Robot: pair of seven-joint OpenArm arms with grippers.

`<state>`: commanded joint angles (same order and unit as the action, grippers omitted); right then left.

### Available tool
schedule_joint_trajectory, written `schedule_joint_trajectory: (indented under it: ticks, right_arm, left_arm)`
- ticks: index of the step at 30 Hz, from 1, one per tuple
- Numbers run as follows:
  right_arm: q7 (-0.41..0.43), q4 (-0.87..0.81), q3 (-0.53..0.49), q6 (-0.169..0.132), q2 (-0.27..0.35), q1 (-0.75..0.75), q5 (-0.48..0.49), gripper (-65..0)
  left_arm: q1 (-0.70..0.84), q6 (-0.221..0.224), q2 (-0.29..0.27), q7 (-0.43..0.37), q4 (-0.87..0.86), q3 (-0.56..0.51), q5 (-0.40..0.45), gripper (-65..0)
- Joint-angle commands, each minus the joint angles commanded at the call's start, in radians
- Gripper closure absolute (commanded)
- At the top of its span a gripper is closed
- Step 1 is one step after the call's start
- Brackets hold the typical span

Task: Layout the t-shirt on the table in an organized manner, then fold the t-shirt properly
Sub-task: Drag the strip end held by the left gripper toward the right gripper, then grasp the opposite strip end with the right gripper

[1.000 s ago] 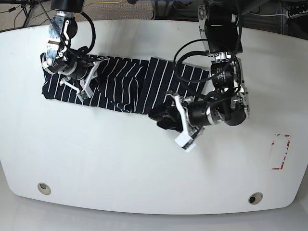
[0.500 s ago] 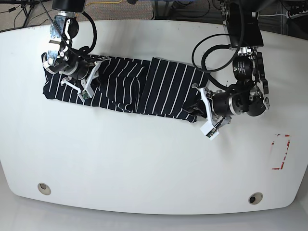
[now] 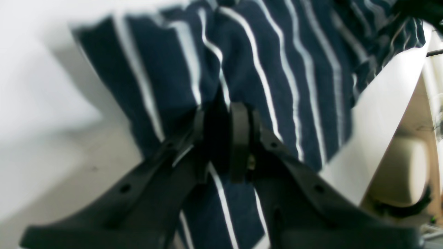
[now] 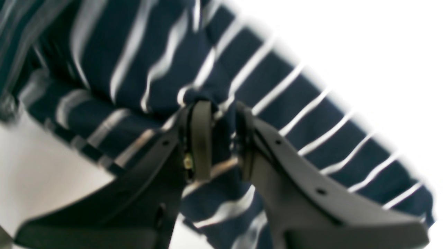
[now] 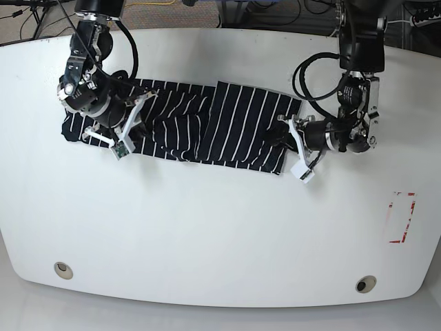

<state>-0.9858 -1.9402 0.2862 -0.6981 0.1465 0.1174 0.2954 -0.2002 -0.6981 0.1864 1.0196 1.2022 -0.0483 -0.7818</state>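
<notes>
The t-shirt (image 5: pixel 200 127) lies stretched in a long band on the far half of the table (image 5: pixel 207 234), well apart from the red tape rectangle (image 5: pixel 402 218). Each claw pinches one end, probably to pull the cloth flat before folding. The left gripper (image 3: pixel 221 138) is pressed together on a fold at the end nearer the tape, its arm bent low over the table. The right gripper (image 4: pixel 218 135) pinches a bunch at the end farthest from the tape, angled downward.
</notes>
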Motion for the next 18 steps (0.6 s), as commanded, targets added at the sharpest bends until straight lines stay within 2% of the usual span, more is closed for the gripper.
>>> schedule_joint_trajectory:
  ticks: [3, 5, 6, 7, 8, 10, 14, 18]
  right_arm:
    - [-0.008, -0.020, 0.002, 0.000, -0.003, -0.018, 0.000, -18.4]
    - [-0.052, -0.025, 0.020, 0.000, -0.005, -0.034, 0.000, -30.8]
    - [-0.072, -0.025, 0.038, 0.000, -0.006, -0.041, 0.000, -34.7]
    - [-0.106, -0.025, 0.072, 0.000, -0.017, -0.055, 0.002, -42.3]
    - [-0.120, -0.025, 0.087, 0.000, -0.026, -0.063, 0.002, -44.9]
    - [-0.169, -0.025, 0.173, 0.000, -0.074, -0.095, 0.002, -54.4]
    - [-0.222, -0.021, 0.315, 0.000, -0.098, -0.144, 0.008, -54.4]
    - [-0.321, 0.011, 0.462, 0.000, -0.097, -0.201, 0.061, -52.3]
  left_arm:
    - [-0.006, 0.000, 0.000, -0.029, -0.057, -0.003, 0.000, -7.1]
    - [-0.009, 0.000, 0.002, -0.043, -0.098, -0.003, 0.000, -7.1]
    - [-0.009, 0.000, 0.008, -0.049, -0.107, -0.003, 0.000, -7.1]
    - [-0.009, 0.000, 0.021, -0.060, -0.124, -0.003, 0.000, -7.1]
    - [-0.009, 0.000, 0.026, -0.066, -0.130, -0.003, 0.000, -7.1]
    - [-0.005, 0.000, 0.038, -0.094, -0.138, -0.002, 0.000, -7.1]
    - [-0.003, 0.000, 0.054, -0.104, -0.140, -0.002, 0.000, -7.4]
    - [0.011, 0.000, 0.054, -0.106, -0.140, 0.009, -0.002, -7.4]
